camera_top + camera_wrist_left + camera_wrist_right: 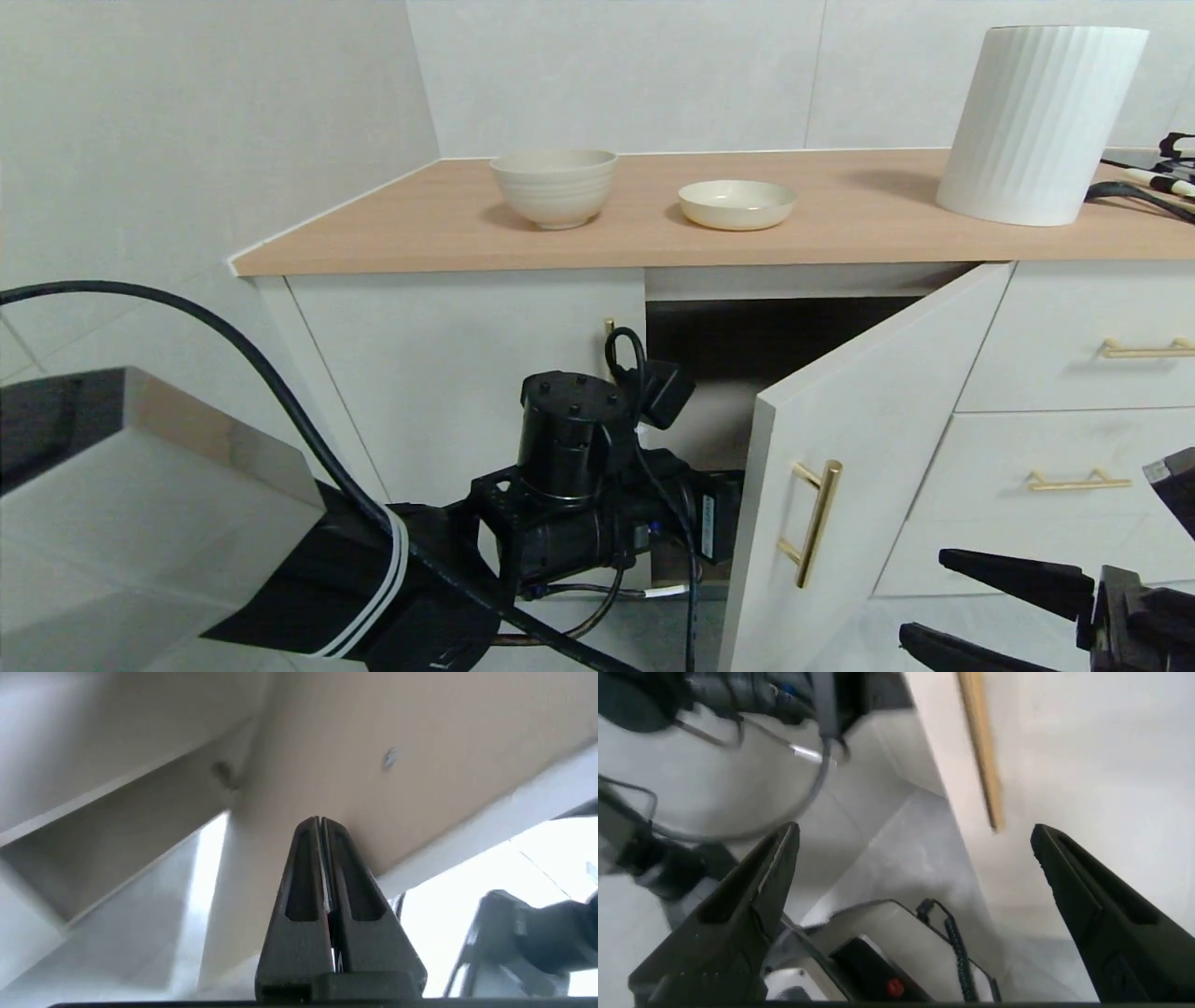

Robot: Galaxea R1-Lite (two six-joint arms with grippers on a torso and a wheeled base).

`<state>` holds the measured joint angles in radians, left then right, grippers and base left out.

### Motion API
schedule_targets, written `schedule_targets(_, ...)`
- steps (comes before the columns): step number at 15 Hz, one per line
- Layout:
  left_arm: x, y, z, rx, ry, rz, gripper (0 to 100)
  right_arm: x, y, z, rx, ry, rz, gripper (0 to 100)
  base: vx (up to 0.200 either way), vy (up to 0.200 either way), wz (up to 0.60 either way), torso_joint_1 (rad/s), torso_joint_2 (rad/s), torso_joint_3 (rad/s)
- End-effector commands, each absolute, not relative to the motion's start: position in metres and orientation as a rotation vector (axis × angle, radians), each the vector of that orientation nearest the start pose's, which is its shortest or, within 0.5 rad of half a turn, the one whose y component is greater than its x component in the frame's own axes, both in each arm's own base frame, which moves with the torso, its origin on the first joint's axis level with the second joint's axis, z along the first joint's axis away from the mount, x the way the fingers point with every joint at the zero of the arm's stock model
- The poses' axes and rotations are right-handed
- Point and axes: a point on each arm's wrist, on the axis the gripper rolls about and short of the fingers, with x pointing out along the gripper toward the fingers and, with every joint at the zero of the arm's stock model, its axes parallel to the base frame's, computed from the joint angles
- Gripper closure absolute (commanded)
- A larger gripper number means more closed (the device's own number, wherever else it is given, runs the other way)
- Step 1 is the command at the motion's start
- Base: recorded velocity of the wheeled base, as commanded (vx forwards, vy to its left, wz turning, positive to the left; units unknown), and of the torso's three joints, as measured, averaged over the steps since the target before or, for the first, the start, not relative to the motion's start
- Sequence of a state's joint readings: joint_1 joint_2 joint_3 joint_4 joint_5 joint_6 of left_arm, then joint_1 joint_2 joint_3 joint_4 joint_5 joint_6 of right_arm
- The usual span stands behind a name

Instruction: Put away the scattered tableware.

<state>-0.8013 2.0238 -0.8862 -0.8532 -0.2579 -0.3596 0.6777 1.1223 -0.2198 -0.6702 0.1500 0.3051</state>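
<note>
- You have the bowl (pixel 555 187) upright on the wooden surface (pixel 868 233), toward its left end, at about 11 o'clock in the head view.
- The dish (pixel 737 203) sits at 3 o'clock of the bowl, near it but apart, also upright on the surface.
- A tall ribbed white vase (pixel 1041 121) stands at 3 o'clock of the dish, well apart from it, with dark cables (pixel 1144 191) just beyond it at the surface's right end.
- Below the dish, the cabinet (pixel 784 345) is open: its door (pixel 868 439) is swung out toward you, gold handle (pixel 814 523) facing you at 5 o'clock of the dish.
- Drawers (pixel 1083 411) with gold pulls fill the front at 3 o'clock of the door.
- Your left arm (pixel 579 485) lies low at 6 o'clock, its wrist in the gap between the closed left door and the open one, below the level of the surface.
- Your left end effector (pixel 319 831) has its fingers pressed together with nothing between them, and it points at a pale panel (pixel 411 775); you cannot tell whether it touches it.
- Your right end effector (pixel 924 597) is at 5 o'clock, low, on the outer side of the door and apart from it.
- Its fingers are spread wide and hold nothing; in its wrist view (pixel 915 833) the handle (pixel 980 747) lies beyond the gap between them.
</note>
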Motion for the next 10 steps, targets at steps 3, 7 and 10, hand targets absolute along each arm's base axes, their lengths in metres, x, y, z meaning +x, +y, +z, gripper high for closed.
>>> schedule_targets(3, 0.257, -0.274, 0.105, -0.242, 0.477, -0.981, 100, 0.098, 0.084, 0.170, 0.255, 0.285, 0.810, 0, 0.000, 0.000, 0.00, 0.000, 0.00, 0.000)
schedule_targets(7, 0.244, -0.286, 0.113, -0.239, 0.463, -1.031, 100, 0.089, 0.077, 0.193, 0.339, 0.190, 0.855, 0, 0.000, 0.000, 0.00, 0.000, 0.00, 0.000)
schedule_targets(10, 0.231, -0.301, 0.113, -0.228, 0.470, -1.084, 100, 0.080, 0.072, 0.203, 0.353, 0.140, 0.920, 0, 0.000, 0.000, 0.00, 0.000, 0.00, 0.000)
